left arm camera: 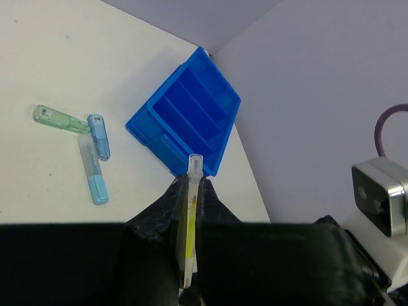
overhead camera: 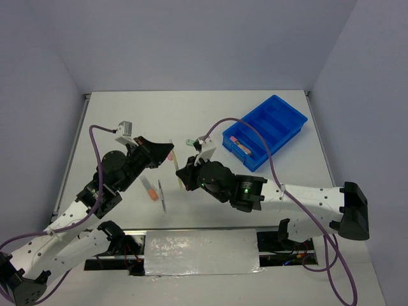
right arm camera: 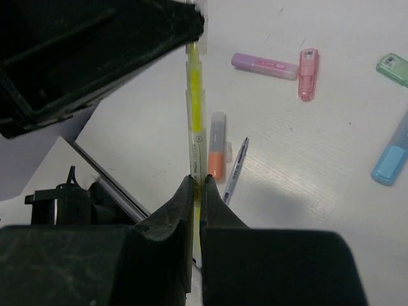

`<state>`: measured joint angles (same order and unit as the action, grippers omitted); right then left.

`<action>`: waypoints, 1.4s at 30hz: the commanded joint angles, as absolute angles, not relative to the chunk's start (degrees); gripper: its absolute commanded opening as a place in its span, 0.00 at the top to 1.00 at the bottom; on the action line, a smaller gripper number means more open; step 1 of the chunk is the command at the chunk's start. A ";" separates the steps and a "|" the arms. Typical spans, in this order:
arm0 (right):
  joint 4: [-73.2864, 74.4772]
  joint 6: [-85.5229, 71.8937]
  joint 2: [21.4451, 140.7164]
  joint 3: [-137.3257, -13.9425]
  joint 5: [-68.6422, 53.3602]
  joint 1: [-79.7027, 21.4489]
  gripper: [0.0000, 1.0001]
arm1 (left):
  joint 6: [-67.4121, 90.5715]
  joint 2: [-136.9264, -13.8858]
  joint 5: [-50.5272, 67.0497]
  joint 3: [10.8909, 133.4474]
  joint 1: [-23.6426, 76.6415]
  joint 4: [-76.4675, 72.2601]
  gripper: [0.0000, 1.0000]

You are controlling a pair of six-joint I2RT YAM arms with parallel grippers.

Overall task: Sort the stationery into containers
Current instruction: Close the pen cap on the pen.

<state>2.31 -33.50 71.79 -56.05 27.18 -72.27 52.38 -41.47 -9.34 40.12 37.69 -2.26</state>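
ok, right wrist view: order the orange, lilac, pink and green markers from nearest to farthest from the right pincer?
From the right pincer, shut on the yellow highlighter:
1. Orange marker, just right of its tips.
2. Lilac marker and pink marker, up and right, next to each other: too close to call.
3. Green marker, far right edge.

I see the blue tray [overhead camera: 280, 121] near the far right corner of the table [overhead camera: 140, 115], with a pink pen [overhead camera: 234, 138] and an orange pen [overhead camera: 246, 150] in its nearest compartment. A yellow highlighter [right arm camera: 194, 95] is gripped above mid-table, and an orange marker [overhead camera: 151, 189] lies toward the near edge.
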 commanded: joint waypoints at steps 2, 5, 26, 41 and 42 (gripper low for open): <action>0.62 -32.78 72.07 -60.82 28.92 -70.41 1.00 | 50.71 -40.87 -6.59 39.03 37.88 -5.89 1.00; 0.18 -32.78 71.28 -61.61 27.86 -69.17 1.00 | 49.57 -40.78 -5.54 38.58 37.88 -6.15 1.00; -9.67 -22.85 68.82 -59.77 24.53 -68.73 1.00 | 42.19 -42.45 4.48 42.10 37.97 -5.45 1.00; -15.73 -16.61 62.40 -50.54 -2.28 -63.28 0.68 | 31.81 -35.42 21.62 41.31 37.97 -18.10 1.00; -16.08 -16.87 62.66 -50.36 -3.42 -63.28 0.66 | 32.25 -35.51 22.32 41.22 37.88 -18.89 1.00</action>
